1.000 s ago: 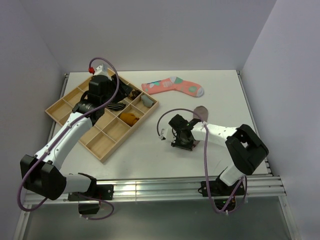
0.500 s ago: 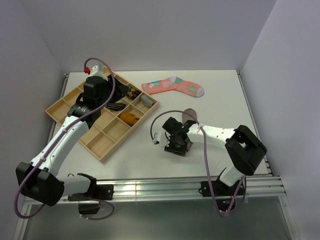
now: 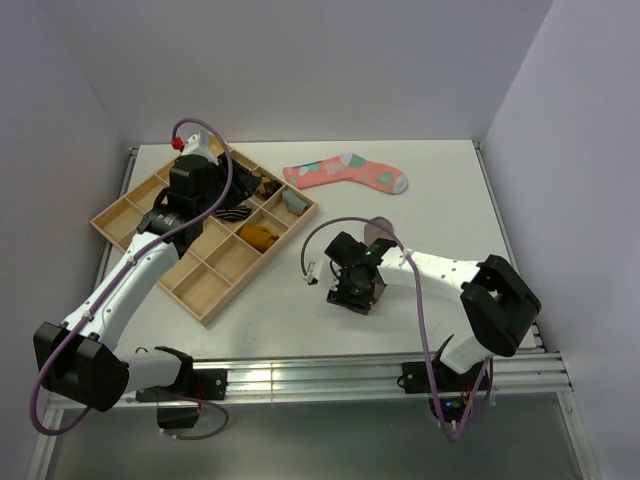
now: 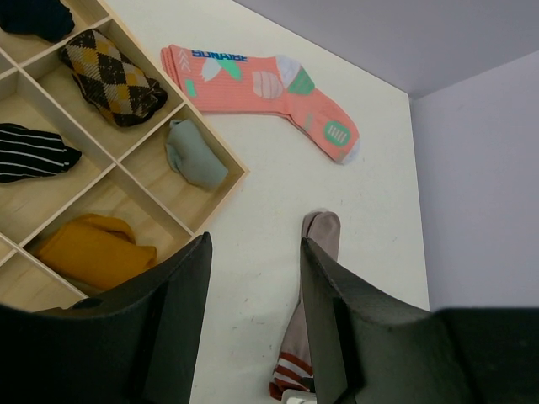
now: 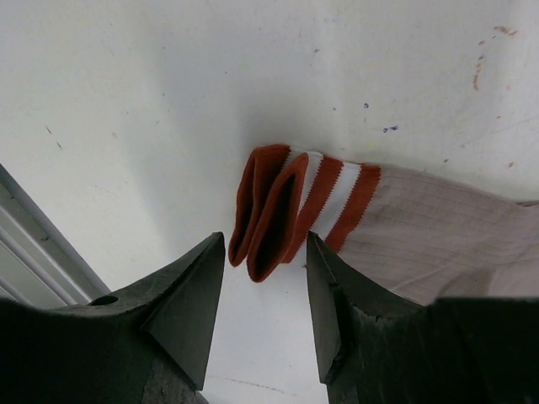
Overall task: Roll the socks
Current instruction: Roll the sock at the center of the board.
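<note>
the jaws of the left gripper [image 4: 253, 252] are released, spread with nothing between them, and hang above the wooden tray [image 3: 205, 296] at the left of the bench [image 3: 450, 180]. below them, rolled socks sit one to a compartment: an argyle roll [image 4: 109, 76], a black roll with white stripes [image 4: 29, 151], a grey-green roll [image 4: 194, 156] and a mustard roll [image 4: 93, 248]. to the right of the tray's far corner, a coral-pink sock [image 4: 253, 84] with teal and white patches lies flat near the far edge of the bench. nearer the arms and well apart from it, the taupe sock [image 5: 438, 244] lies stretched on the bench right of centre. its toe points to the far side and its red-and-white striped cuff points toward the arms. the cuff end shows two red edges side by side. the jaws of the right gripper [image 5: 263, 240] are also released, parted just above that cuff and gripping nothing.
</note>
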Controlling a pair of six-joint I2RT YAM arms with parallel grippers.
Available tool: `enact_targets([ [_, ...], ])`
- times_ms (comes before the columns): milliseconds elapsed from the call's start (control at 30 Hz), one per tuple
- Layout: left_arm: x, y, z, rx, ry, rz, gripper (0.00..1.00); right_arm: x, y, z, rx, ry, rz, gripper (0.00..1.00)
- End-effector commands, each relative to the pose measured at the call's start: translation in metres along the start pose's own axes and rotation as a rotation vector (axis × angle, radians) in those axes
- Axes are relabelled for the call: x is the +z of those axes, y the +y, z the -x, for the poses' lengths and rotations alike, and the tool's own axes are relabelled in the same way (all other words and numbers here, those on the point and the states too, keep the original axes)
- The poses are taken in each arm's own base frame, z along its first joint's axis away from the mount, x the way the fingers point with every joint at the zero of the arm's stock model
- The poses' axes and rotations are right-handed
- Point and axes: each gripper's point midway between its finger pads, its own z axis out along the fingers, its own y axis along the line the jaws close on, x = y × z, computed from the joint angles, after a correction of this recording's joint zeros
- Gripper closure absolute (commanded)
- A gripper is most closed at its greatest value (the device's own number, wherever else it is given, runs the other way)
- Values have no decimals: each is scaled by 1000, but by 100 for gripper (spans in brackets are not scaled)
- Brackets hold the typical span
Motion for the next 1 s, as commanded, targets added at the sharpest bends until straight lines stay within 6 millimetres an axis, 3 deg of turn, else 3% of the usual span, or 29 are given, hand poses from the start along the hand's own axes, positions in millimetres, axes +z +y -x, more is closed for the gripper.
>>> enact_targets([
  [0, 1, -7, 4, 14, -12, -43, 49, 0, 1, -5, 13, 14, -14, 49],
  [467, 5, -2, -1, 17, 2, -30, 49, 11, 18, -8, -10, 54, 7, 50],
  [700, 5, -1, -3, 20, 5, -29, 49, 19, 9, -13, -7, 82, -51, 53],
  [967, 6, 2, -5, 16, 9, -20, 49, 18, 4, -11, 5, 72, -78, 69],
])
